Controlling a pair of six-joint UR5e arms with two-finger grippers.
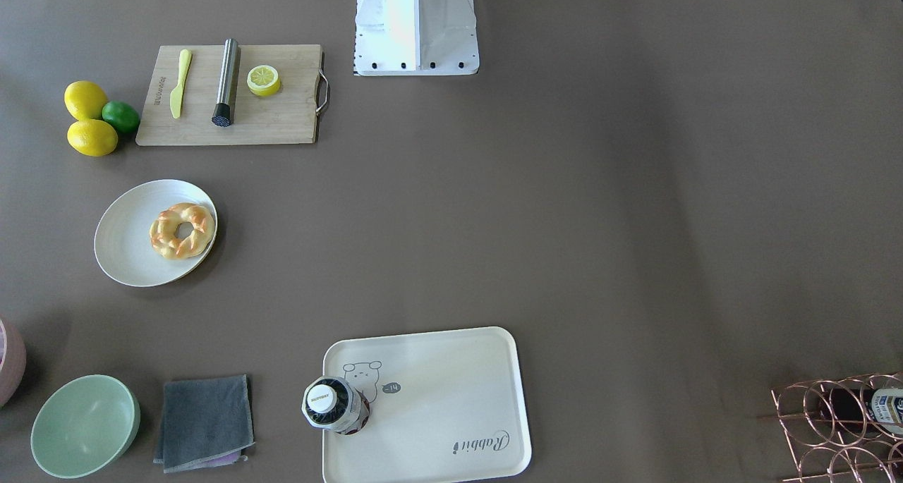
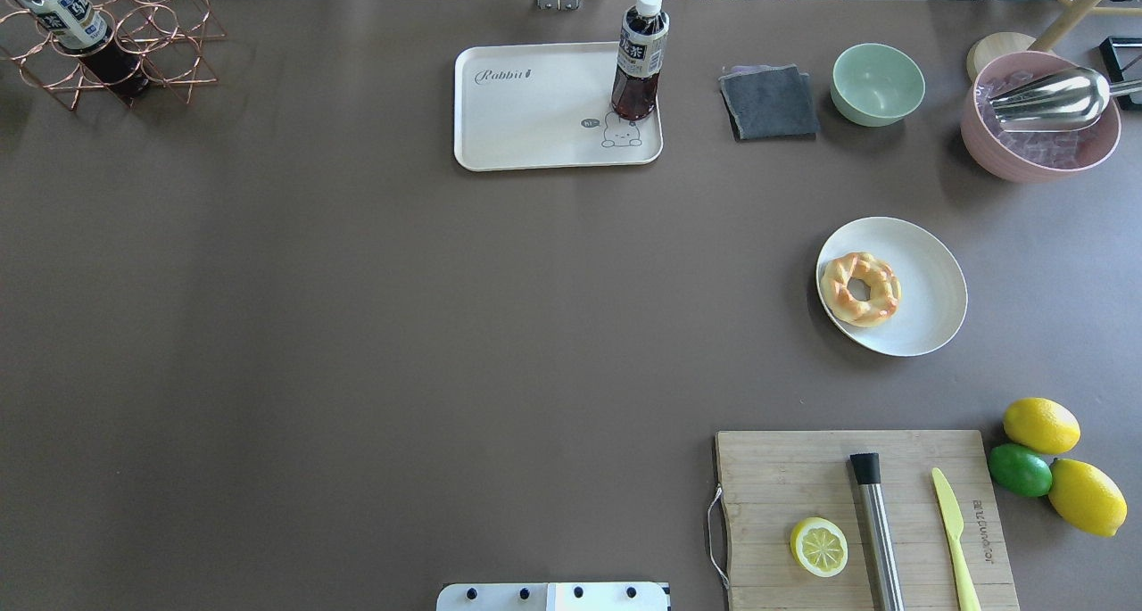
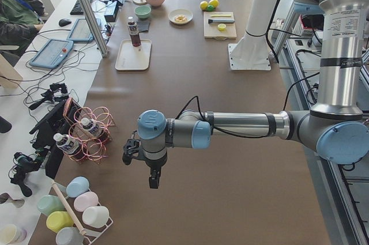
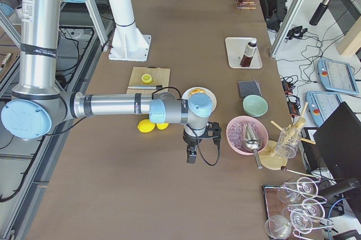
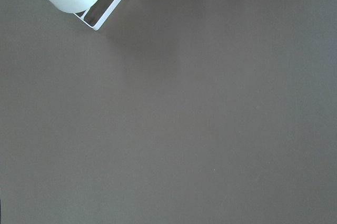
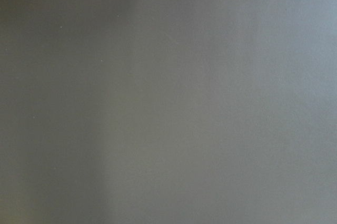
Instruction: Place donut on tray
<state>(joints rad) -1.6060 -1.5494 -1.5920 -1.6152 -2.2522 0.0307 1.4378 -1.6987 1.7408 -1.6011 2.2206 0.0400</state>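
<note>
The donut [image 1: 182, 230] lies on the right part of a round off-white plate [image 1: 127, 240] in the front-facing view; overhead the donut [image 2: 860, 289] is at the plate's left. The cream tray [image 1: 437, 391] with bear drawing and "Rabbit" script sits at the table's far edge [image 2: 535, 111]. A dark drink bottle [image 2: 639, 58] stands on the tray's corner. My left gripper [image 3: 154, 178] shows only in the exterior left view, far from the tray. My right gripper [image 4: 191, 155] shows at the top edge of the exterior left view and in the exterior right view, near the plate. I cannot tell whether either is open.
A wooden cutting board [image 2: 803, 477] holds a lemon half [image 2: 819, 547], a steel cylinder and a yellow knife. Two lemons and a lime [image 2: 1020, 469] lie beside it. A grey cloth [image 2: 769, 102], green bowl [image 2: 878, 83], pink bowl [image 2: 1039, 116] and copper bottle rack [image 2: 107, 49] line the far edge.
</note>
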